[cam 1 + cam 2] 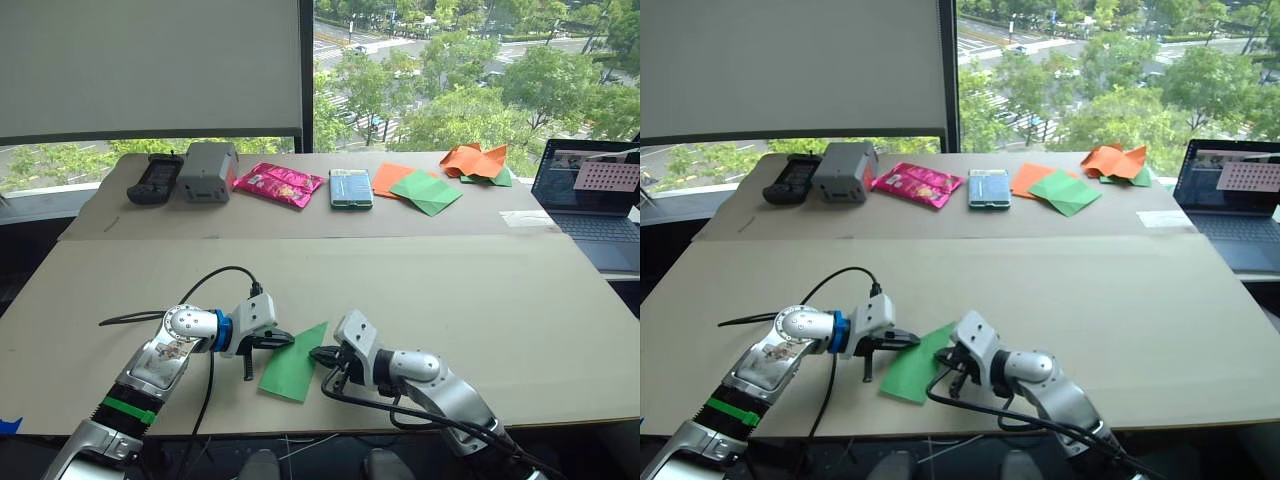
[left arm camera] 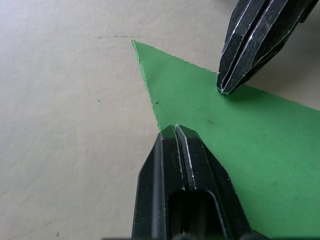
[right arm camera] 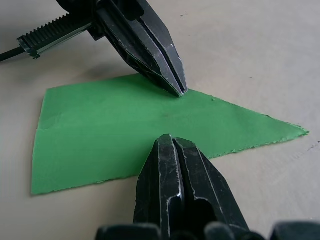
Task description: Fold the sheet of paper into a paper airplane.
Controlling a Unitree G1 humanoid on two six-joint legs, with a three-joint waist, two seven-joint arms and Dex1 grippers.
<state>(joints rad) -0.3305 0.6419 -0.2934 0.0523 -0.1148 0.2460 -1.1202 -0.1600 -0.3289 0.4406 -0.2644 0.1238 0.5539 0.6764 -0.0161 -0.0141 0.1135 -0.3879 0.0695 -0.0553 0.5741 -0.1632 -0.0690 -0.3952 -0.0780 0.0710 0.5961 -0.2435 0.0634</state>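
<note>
Your left gripper point(image 1: 268, 345) and right gripper point(image 1: 322, 355), both pinched together, pressed opposite long edges of the paper airplane point(image 1: 295, 363), which pointed away from you.

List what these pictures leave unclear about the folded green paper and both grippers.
- Folded bright green paper: layers underneath are hidden by its top face, both wrist views.
- Left gripper: whether its shut tip presses the paper; the fingers hide contact.
- Right gripper: the same.
- Paper's right end: cut by left wrist view's edge.

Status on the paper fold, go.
Left gripper and right gripper both shut, tips pressing the folded green paper flat on the table. Nothing in the way.
</note>
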